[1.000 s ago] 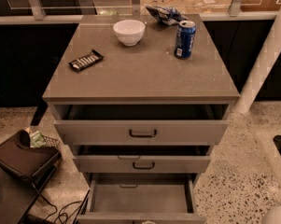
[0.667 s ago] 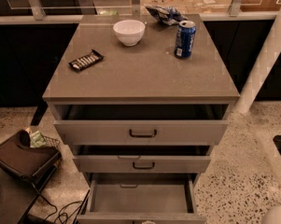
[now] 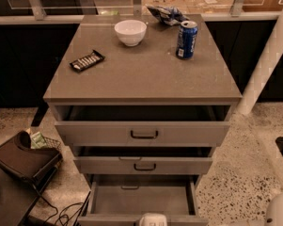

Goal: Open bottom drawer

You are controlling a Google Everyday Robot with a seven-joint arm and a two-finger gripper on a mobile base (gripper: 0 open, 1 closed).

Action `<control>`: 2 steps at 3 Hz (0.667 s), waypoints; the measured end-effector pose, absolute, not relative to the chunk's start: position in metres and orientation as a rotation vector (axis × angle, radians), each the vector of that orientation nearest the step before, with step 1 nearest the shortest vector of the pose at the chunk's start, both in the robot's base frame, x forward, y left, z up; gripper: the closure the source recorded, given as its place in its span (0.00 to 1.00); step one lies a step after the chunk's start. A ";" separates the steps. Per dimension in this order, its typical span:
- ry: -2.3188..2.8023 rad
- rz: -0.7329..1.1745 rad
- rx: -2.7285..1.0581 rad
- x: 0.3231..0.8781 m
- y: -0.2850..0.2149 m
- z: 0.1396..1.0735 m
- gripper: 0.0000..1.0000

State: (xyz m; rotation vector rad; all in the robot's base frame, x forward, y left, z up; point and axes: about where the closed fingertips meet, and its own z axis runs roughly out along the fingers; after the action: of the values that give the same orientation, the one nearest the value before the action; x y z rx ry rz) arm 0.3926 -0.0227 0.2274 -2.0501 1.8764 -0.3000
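Observation:
The bottom drawer (image 3: 141, 199) is the lowest of three grey drawers and stands pulled far out, with its plain grey inside showing. Its front (image 3: 108, 219) lies at the lower edge of the view, and its handle is hidden. A white part of my gripper (image 3: 153, 219) shows at the middle of that front edge, cut off by the frame. The middle drawer (image 3: 143, 165) and the top drawer (image 3: 143, 133) are each pulled out a little, with dark bar handles.
On the cabinet top (image 3: 141, 74) are a white bowl (image 3: 130, 32), a blue can (image 3: 186, 39), a dark snack bar (image 3: 87, 60) and a crumpled bag (image 3: 165, 14). A dark bag on a wire rack (image 3: 23, 159) and cables lie left on the floor. A white post (image 3: 268, 65) stands right.
The drawers have not moved. The white gripper part at the lower edge shows a little more than before.

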 end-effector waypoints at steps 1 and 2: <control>1.864 -0.270 -2.098 0.407 -0.029 0.263 1.00; 1.811 -0.261 -2.122 0.430 -0.042 0.291 1.00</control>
State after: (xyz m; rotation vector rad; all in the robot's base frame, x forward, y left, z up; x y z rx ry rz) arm 0.4302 -0.0422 0.2913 -2.1223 1.8114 -0.2613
